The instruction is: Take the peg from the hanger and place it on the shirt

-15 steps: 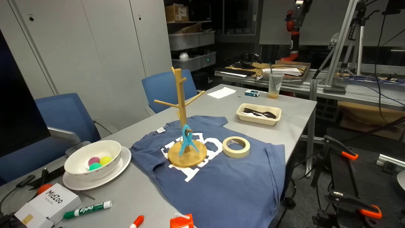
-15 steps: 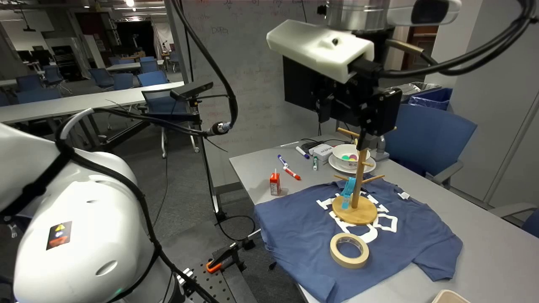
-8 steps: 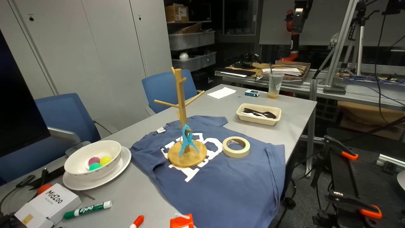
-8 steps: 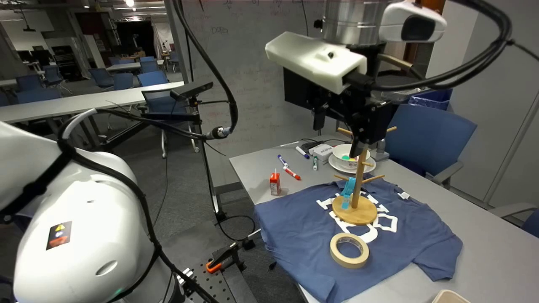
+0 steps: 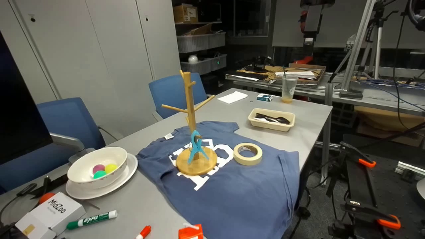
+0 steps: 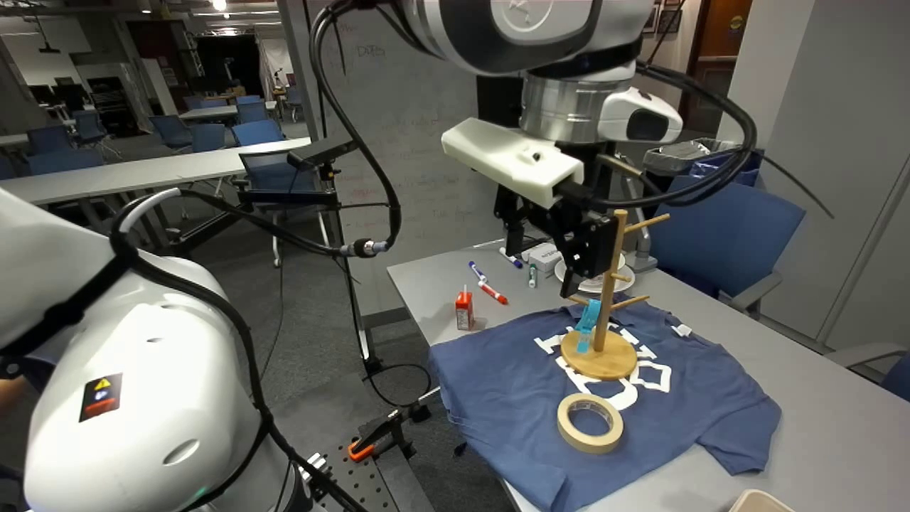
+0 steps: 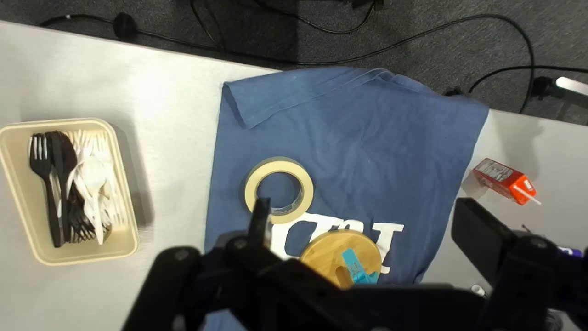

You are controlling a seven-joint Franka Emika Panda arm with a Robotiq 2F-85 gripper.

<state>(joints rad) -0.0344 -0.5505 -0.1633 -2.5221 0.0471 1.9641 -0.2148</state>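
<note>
The light wooden hanger [image 5: 189,99] stands upright on the shirt in both exterior views [image 6: 609,306]; its disc base [image 7: 321,253] shows in the wrist view. The teal peg [image 5: 194,149] hangs on a low short side arm of the hanger; it also shows in an exterior view [image 6: 586,323] and partly in the wrist view [image 7: 353,264]. The navy shirt [image 5: 239,192] with white print lies spread on the table. My gripper [image 6: 542,267] is open and empty, above and beside the hanger, higher than the peg. In the wrist view its fingers [image 7: 363,209] are wide apart; the gripper body hides part of the peg.
A tape roll [image 6: 590,424] lies on the shirt. A cutlery tray [image 5: 271,119], a red drink carton [image 6: 464,311], several markers [image 6: 493,291], a white box [image 5: 49,214] and a bowl on a plate [image 5: 98,169] stand around. The hanger's upper side arms [image 6: 645,222] stick out near the gripper.
The gripper has come down and, in an exterior view, moved left, so the top of the hanger's pole now shows beside it. The peg, hanger and shirt have not moved.
</note>
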